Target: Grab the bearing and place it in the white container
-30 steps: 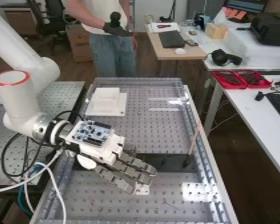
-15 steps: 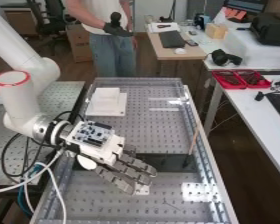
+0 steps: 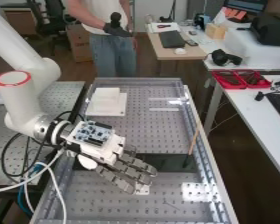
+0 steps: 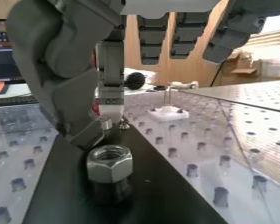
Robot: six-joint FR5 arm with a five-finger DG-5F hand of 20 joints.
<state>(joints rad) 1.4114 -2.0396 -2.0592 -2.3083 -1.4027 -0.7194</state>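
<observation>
Hand grip: can't tell.

I'm low over the dark strip crossing the bench. Small metal part, possibly the bearing, right at me; hex nut on strip. White container near bench's far left corner, high view.

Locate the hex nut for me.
In the wrist view, the hex nut sits on the dark strip, close by the hand; in the high view, that strip crosses the bench nearer than the white block.

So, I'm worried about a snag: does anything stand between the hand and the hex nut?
Nothing visible stands between the hand and the nut; small metal pieces sit beyond it on the black strip.
</observation>
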